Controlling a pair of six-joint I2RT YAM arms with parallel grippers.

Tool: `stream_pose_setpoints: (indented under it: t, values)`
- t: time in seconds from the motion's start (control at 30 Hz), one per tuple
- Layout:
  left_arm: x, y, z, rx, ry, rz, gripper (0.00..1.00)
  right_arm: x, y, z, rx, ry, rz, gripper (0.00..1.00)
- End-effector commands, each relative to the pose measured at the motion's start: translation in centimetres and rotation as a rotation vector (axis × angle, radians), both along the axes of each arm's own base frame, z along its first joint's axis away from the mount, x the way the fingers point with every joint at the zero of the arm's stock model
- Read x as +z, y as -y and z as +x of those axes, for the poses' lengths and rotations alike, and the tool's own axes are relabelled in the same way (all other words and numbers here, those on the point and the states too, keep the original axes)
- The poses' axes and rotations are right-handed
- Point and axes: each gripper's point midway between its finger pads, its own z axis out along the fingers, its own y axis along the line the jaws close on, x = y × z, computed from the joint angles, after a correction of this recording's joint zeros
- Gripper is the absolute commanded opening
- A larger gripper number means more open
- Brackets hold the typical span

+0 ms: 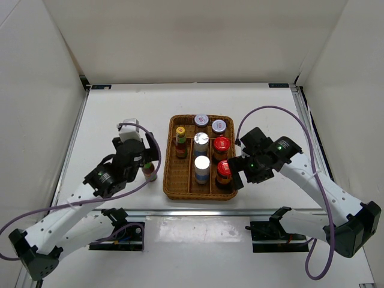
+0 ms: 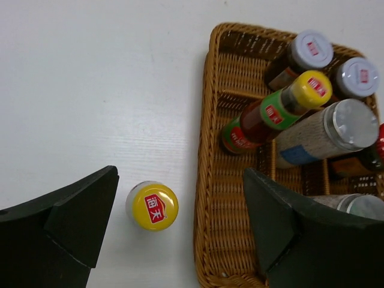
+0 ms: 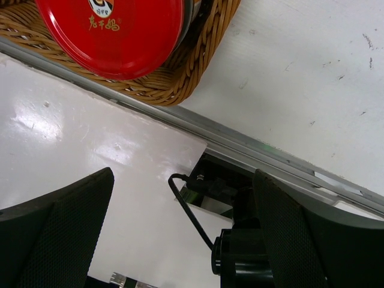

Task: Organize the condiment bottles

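Note:
The wicker tray [image 1: 167, 174] holds several condiment bottles: two grey-lidded jars [image 1: 201, 120] at the back, a yellow-capped bottle [image 1: 180, 141], two tall pale-topped ones [image 1: 202, 168] and two red-capped ones [image 1: 224, 172]. Another yellow-capped bottle [image 1: 149, 171] stands upright on the table just left of the tray. My left gripper [image 2: 180, 198] hangs open over this bottle [image 2: 152, 205], touching neither finger; its right finger is above the tray rim [image 2: 204, 180]. My right gripper [image 3: 183, 198] is open and empty beside the tray's front right corner, with a red cap [image 3: 114, 30] just past it.
White walls close in the table at the back and both sides. A metal rail [image 3: 270, 156] runs along the table's front edge, and the right arm's base with its cable [image 3: 240, 264] lies below my right gripper.

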Motion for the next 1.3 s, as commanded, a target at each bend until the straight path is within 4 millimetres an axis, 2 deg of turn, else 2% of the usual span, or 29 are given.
stream_pose_setpoints:
  t: [0.0, 0.2, 0.3, 0.4, 0.53, 0.57, 0.6, 0.7, 0.73, 0.83, 0.87, 0.9, 0.93, 0.97, 1.03, 1.07, 1.1, 1.17, 1.23, 1.27]
  values:
    - [-2.5, 0.3, -0.2, 0.015, -0.053, -0.019, 0.94, -0.1, -0.4, 0.0, 0.016, -0.001, 0.019, 1.0]
    - [-5.8, 0.6, -0.3, 0.023, -0.104, -0.021, 0.89, -0.2, -0.5, 0.0, 0.019, -0.014, 0.02, 1.0]
    - [-6.8, 0.4, -0.3, 0.036, -0.117, -0.012, 0.87, -0.2, -0.5, 0.0, 0.019, -0.014, 0.02, 1.0]
    - [-7.4, 0.2, -0.3, 0.046, -0.126, 0.005, 0.81, -0.2, -0.5, 0.0, 0.019, -0.014, 0.02, 1.0]
    - [-7.2, 0.2, -0.2, 0.053, -0.116, 0.002, 0.58, -0.3, -0.5, 0.0, 0.018, -0.021, 0.015, 1.0]
    - [-7.1, 0.0, -0.1, 0.062, -0.111, 0.006, 0.5, -0.3, -0.5, 0.0, 0.018, -0.021, 0.015, 1.0]
    - [-7.1, 0.0, -0.1, 0.062, -0.111, 0.006, 0.47, -0.3, -0.5, 0.0, 0.018, -0.021, 0.015, 1.0]
    - [-5.6, 0.2, 0.3, 0.07, -0.082, -0.014, 0.42, -0.3, -0.8, -0.2, 0.03, -0.026, 0.021, 1.0]
    - [-4.0, 0.3, 0.6, 0.061, -0.052, -0.027, 0.38, -0.3, -0.8, -0.2, 0.03, -0.026, 0.021, 1.0]
    - [-1.2, 0.4, 1.1, 0.048, 0.002, -0.021, 0.24, -0.3, -0.8, -0.2, 0.03, -0.026, 0.021, 1.0]
    - [0.9, 0.7, 1.5, 0.043, 0.036, -0.04, 0.19, -0.3, -0.8, -0.2, 0.03, -0.026, 0.021, 1.0]
    - [2.2, 0.7, 1.6, 0.031, 0.06, -0.032, 0.11, -0.3, -0.8, -0.2, 0.03, -0.026, 0.021, 1.0]
    - [3.1, 0.9, 1.9, 0.026, 0.071, -0.026, 0.11, -0.3, -0.8, -0.2, 0.03, -0.026, 0.021, 1.0]
    - [5.4, 1.3, 2.2, 0.013, 0.106, -0.049, 0.11, -0.3, -0.8, -0.2, 0.03, -0.026, 0.021, 1.0]
    - [6.7, 1.7, 2.5, -0.011, 0.12, -0.016, 0.11, -0.2, -0.7, -0.3, 0.03, -0.019, 0.027, 1.0]
    - [8.3, 2.0, 2.8, -0.015, 0.142, -0.021, 0.11, -0.2, -0.7, -0.3, 0.03, -0.019, 0.027, 1.0]
    - [9.0, 2.4, 2.8, -0.038, 0.154, -0.002, 0.11, -0.2, -0.7, -0.3, 0.03, -0.019, 0.027, 1.0]
    - [10.9, 4.0, 2.9, -0.08, 0.188, -0.008, 0.11, -0.2, -0.9, -0.4, 0.039, -0.019, 0.027, 1.0]
    - [11.3, 4.6, 2.9, -0.102, 0.195, -0.009, 0.11, -0.2, -0.9, -0.4, 0.04, -0.019, 0.027, 1.0]
    - [11.3, 5.6, 3.0, -0.126, 0.199, -0.018, 0.11, -0.2, -0.9, -0.4, 0.04, -0.019, 0.027, 1.0]
